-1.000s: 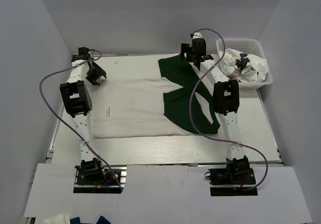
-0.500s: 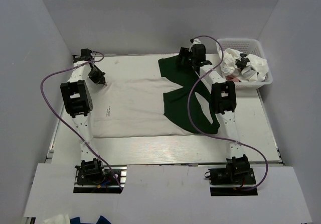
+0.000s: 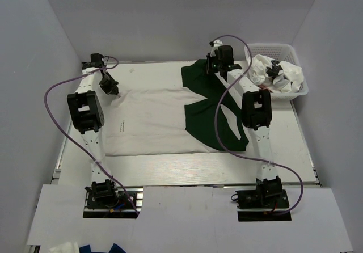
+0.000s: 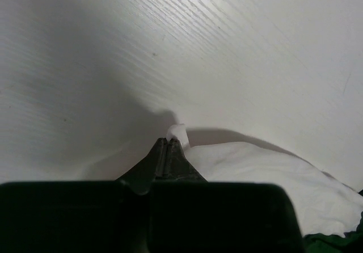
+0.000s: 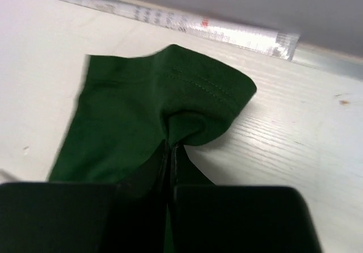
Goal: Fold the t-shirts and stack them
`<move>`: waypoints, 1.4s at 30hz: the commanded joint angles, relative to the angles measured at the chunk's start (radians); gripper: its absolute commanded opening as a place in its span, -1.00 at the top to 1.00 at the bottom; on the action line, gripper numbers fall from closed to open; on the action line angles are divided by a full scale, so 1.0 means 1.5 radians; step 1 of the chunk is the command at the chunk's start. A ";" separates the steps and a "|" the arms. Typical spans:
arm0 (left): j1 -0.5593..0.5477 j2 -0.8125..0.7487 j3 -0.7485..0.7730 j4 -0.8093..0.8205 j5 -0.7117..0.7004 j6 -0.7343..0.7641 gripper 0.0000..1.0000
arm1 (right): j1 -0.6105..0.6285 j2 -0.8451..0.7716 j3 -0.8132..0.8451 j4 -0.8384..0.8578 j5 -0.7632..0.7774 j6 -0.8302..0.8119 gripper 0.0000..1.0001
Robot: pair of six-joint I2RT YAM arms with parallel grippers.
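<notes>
Watching remotely, I saw the left gripper (image 4: 168,142) clamped on a corner of the white t-shirt (image 4: 249,168), the right gripper (image 5: 171,146) clamped on the hem of its dark green sleeve.

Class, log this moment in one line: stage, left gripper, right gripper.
stage: grasp | left gripper: shut on white cloth t-shirt, far corner | right gripper: shut on the same t-shirt's dark green sleeve, far edge

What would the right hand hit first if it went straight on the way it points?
The white t-shirt's dark green sleeve: the right hand is shut on its hemmed edge, with more green cloth just ahead. Past that lies bare table, though depth is hard to judge.
</notes>
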 commanded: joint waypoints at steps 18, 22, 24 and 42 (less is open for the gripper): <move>-0.031 -0.319 -0.210 0.019 -0.061 0.162 1.00 | 0.069 -0.698 -0.590 -0.125 0.095 -0.303 1.00; -0.031 -0.383 -0.299 0.034 -0.118 0.168 1.00 | 0.077 -0.780 -0.695 -0.131 0.147 -0.278 1.00; -0.031 -0.422 -0.350 0.034 -0.138 0.168 1.00 | 0.077 -0.829 -0.750 -0.133 0.157 -0.262 1.00; -0.018 -0.531 -0.498 -0.058 -0.249 0.060 -1.00 | 0.077 -1.122 -1.027 -0.162 0.170 0.016 -0.81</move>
